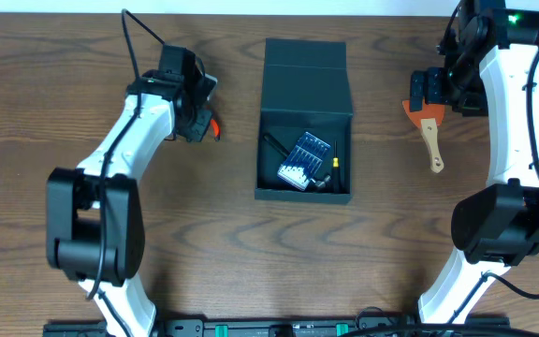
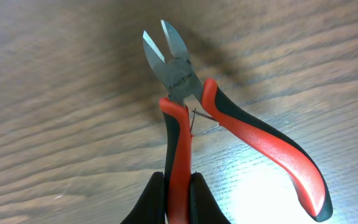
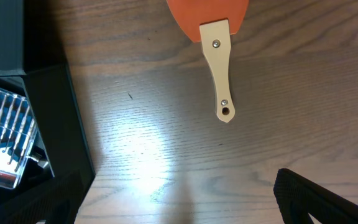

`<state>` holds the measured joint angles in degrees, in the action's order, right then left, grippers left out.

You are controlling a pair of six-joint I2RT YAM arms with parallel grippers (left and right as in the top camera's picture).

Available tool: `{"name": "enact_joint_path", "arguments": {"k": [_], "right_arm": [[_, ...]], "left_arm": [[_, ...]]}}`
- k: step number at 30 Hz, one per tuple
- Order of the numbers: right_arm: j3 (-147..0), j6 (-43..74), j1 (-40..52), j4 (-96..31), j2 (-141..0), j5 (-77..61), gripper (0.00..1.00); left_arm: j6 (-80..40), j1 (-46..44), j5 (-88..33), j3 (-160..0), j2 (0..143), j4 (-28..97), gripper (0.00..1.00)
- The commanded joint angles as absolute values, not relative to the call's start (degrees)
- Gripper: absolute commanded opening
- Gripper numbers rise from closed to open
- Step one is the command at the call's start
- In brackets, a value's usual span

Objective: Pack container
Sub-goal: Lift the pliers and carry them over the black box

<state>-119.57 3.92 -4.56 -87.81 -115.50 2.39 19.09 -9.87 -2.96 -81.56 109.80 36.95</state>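
Note:
The dark teal container (image 1: 304, 192) stands mid-table with its flap lid (image 1: 304, 80) folded open at the back. A clear case of bits (image 1: 304, 157) and dark tools lie inside. My left gripper (image 1: 204, 117) is left of the container. In the left wrist view my left gripper (image 2: 179, 202) is shut on one red-and-black handle of the side cutters (image 2: 179, 74), whose steel blades point away from me. My right gripper (image 1: 429, 94) stands open to the container's right, over an orange scraper (image 1: 430, 140). In the right wrist view nothing lies between the fingertips of my right gripper (image 3: 182, 205).
The scraper (image 3: 219, 68) has an orange blade and a pale wooden handle and lies flat on the wood table. The container's dark wall (image 3: 61, 118) and the bit case (image 3: 5, 137) are at the left of the right wrist view.

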Motion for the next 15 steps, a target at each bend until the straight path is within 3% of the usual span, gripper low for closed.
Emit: {"name": "enact_joint_path", "arguments": {"k": [1,15], "right_arm": [[-120.31,4.67,-4.80,-87.85,-114.76,2.57,0.99],[-120.31,4.67,-4.80,-87.85,-114.76,2.57,0.99]], "left_arm": [[18.09,-9.93,-2.35,-82.43,105.45,37.47,0.06],[18.13,-16.34,-2.39,-82.43,93.43,40.86,0.06]]}}
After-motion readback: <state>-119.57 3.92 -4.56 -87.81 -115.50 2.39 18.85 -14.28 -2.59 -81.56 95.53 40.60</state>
